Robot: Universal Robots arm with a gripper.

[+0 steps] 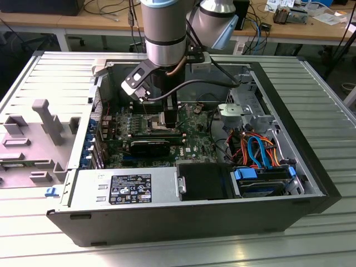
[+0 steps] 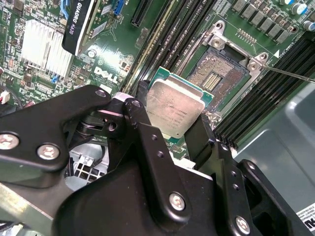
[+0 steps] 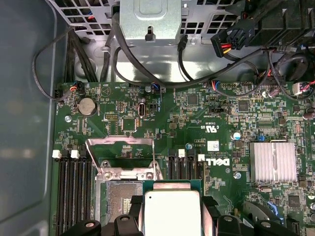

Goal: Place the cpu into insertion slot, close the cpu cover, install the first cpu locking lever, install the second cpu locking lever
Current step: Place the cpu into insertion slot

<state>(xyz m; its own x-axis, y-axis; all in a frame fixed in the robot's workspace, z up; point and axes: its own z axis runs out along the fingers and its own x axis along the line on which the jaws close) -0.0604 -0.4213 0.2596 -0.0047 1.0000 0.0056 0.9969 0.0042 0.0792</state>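
I'm holding the cpu [image 3: 171,215] in the gripper [image 2: 173,117], jaws clamped on 2 of its edges, near the slot [image 2: 216,73], aiming to line it up square and level.

The arm [image 1: 163,30] is a silver-grey tube with a pale blue joint cap [image 1: 224,32]. The gripper [image 2: 172,115] is built of matte black linkage bars fixed with silver screws [image 2: 177,200]. A black cable [image 1: 217,83] loops just behind it.

An open computer case [image 1: 167,222] is laid on a slatted table [image 1: 317,83]. Inside it, the gripper [image 1: 169,119] is held low over the green circuit board [image 1: 197,142].
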